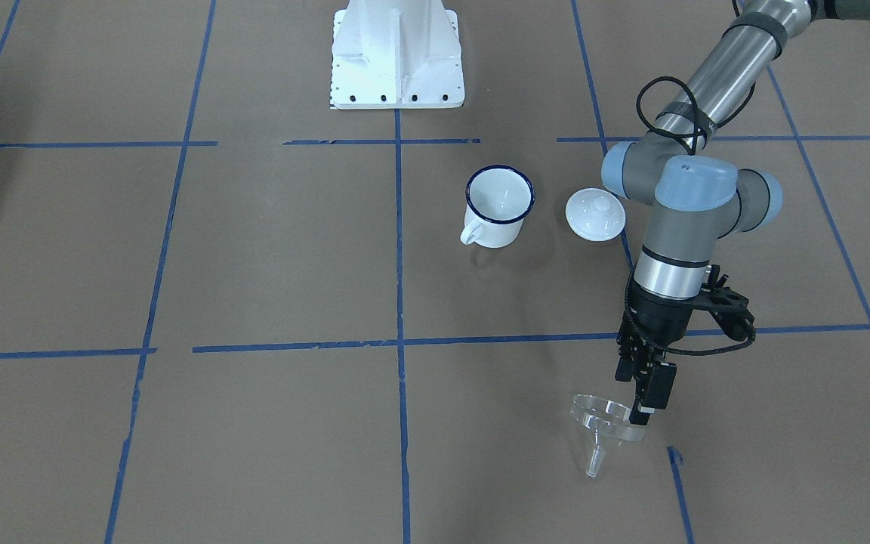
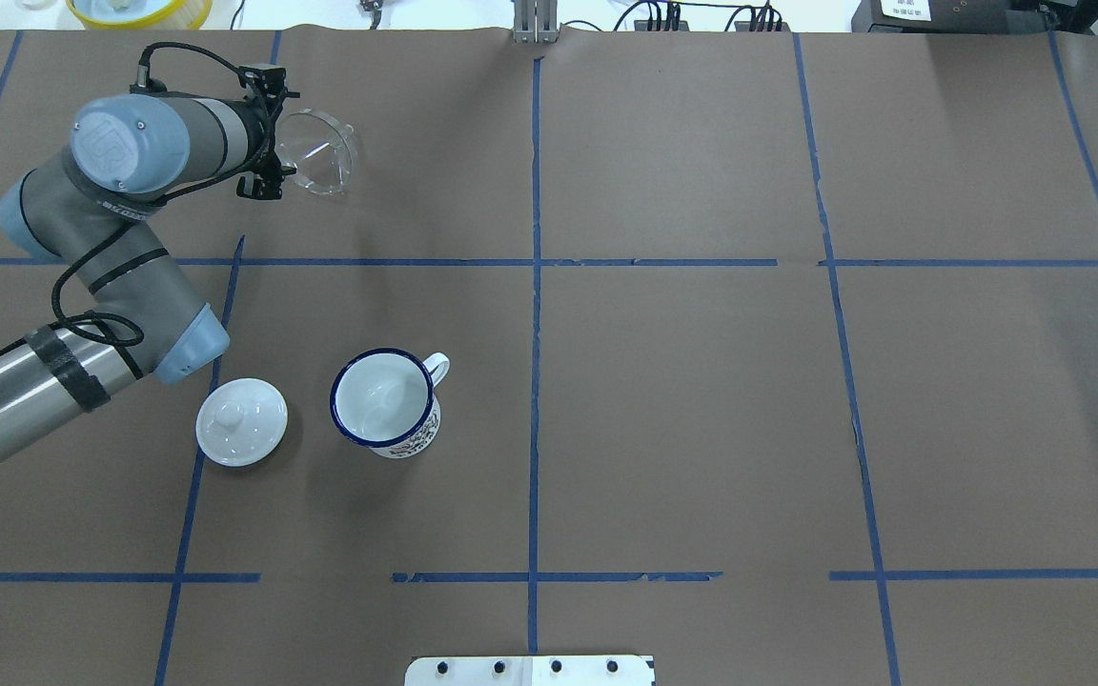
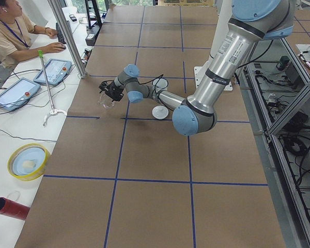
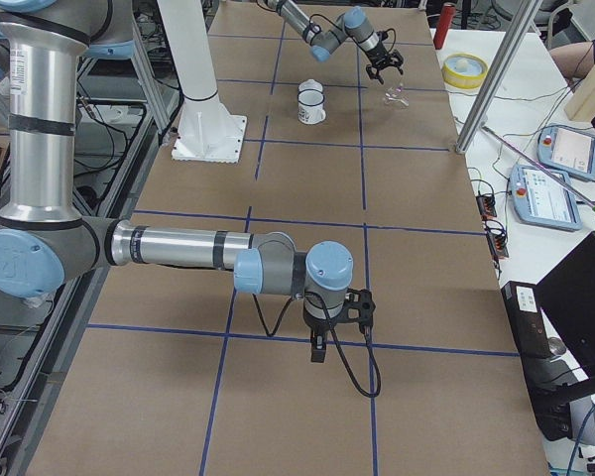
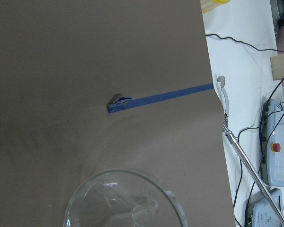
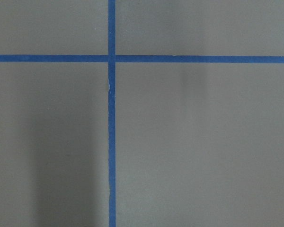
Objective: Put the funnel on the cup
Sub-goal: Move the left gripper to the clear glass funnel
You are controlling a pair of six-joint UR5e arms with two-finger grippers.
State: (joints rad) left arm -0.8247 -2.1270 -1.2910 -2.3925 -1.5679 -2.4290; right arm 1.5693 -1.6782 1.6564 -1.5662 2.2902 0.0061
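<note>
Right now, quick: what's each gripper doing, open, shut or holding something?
Left gripper: open at the funnel's rim, not gripping it.
Right gripper: open, holding nothing.

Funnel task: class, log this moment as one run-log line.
left gripper: open at funnel rim | funnel: stem down, far from cup | cup: upright, empty | right gripper: open | placement: not yet done
</note>
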